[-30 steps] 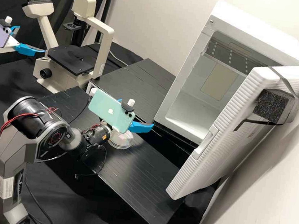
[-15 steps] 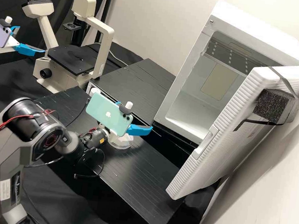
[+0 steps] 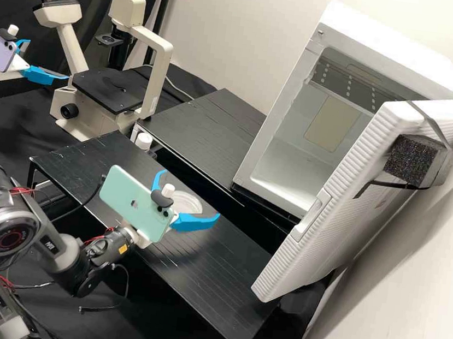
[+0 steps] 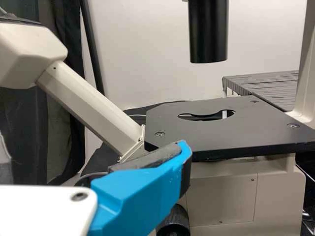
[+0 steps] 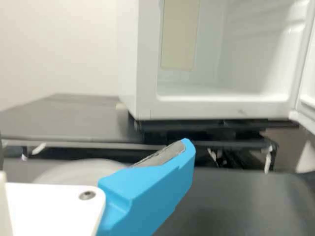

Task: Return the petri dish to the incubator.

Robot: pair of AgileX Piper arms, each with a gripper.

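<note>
In the high view, the incubator [image 3: 384, 51] stands at 2 o'clock, its door [image 3: 351, 229] open. The black stand [image 3: 224, 274] runs from 9 to 5 o'clock. At 10 o'clock is the microscope [image 3: 107, 89]. The right claw [image 3: 190, 193], just off centre towards 8 o'clock, has its fingers spread; the dish [image 3: 187, 203] lies on the stand, seen between them. The left claw [image 3: 48, 59], at the microscope's 9 o'clock, has its fingers apart.

The right gripper [image 3: 191, 194] has drawn back, farther from the incubator [image 3: 386, 54], with its arm [image 3: 6, 236] and the mint-green phone [image 3: 132, 199].
</note>
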